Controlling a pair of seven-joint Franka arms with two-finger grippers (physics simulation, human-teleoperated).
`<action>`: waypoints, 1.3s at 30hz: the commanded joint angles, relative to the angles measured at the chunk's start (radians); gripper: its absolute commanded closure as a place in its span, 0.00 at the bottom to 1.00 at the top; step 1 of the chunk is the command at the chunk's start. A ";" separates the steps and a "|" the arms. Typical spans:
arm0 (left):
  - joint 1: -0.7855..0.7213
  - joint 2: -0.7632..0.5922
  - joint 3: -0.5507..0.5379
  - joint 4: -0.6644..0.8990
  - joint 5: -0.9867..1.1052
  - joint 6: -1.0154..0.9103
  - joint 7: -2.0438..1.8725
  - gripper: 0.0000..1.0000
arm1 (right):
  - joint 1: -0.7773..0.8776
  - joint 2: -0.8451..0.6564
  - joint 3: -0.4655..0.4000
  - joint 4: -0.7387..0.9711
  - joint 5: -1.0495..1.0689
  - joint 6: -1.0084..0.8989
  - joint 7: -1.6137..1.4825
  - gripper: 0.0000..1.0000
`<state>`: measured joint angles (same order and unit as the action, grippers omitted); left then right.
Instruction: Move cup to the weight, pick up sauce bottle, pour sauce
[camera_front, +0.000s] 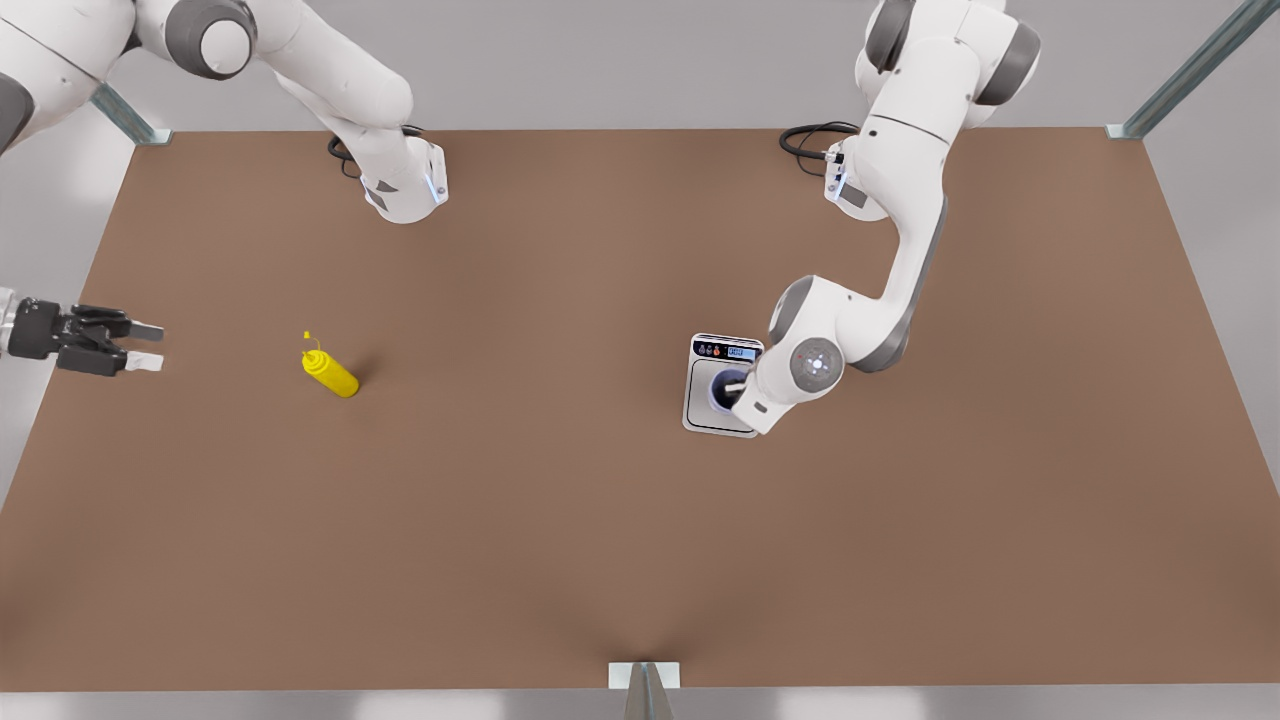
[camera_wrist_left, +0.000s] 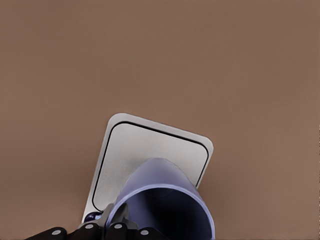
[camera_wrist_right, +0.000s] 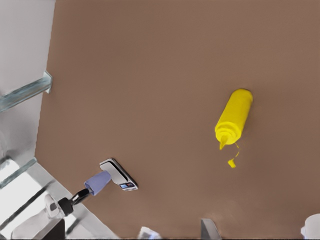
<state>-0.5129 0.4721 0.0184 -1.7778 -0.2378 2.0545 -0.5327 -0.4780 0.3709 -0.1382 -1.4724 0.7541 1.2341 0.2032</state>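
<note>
Step 1 (cup → weight) looks nearly done: left gripper (camera_front: 738, 385) is at the scale in the right-centre of the front view, fingers closed on the cup (camera_front: 722, 390), which sits over the weight (camera_front: 700, 400) platform. In the left wrist view the cup (camera_wrist_left: 165, 200) is at the bottom centre, mouth toward the cam, pinched at the rim by the black fingers (camera_wrist_left: 116, 220), with the weight (camera_wrist_left: 150, 150) platform right behind it; can't tell if the cup base is touching the platform or just above it. Sauce bottle (camera_front: 330, 372) stands upright on the table (camera_front: 600, 560), left-centre of the front view, nozzle up, well apart from the scale. Right gripper (camera_front: 148, 346) waits at the far left edge, fingers apart w/ a narrow gap, empty, near the bottle but not touching. In the right wrist view the sauce bottle (camera_wrist_right: 234, 117) is right of centre. Next, imo: left seats the cup, lets go, backs off w/o tipping it; then right goes for the bottle body.
</note>
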 joint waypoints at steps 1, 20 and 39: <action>-0.001 0.000 0.000 0.000 -0.078 0.001 0.002 0.79 | -0.010 0.012 0.000 0.001 0.024 -0.010 0.015 0.00; -0.006 0.006 0.005 0.024 -0.063 0.010 0.022 0.00 | -0.203 0.256 0.064 -0.361 0.068 0.028 0.361 0.00; 0.289 -0.291 0.063 0.299 0.227 -0.629 0.473 0.00 | -0.237 0.373 0.173 -0.436 0.076 0.288 0.242 0.00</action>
<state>-0.2168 0.2005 0.0828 -1.4636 -0.0151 1.4149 -0.0586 -0.7148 0.7444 0.0366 -1.9082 0.8299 1.5237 0.4299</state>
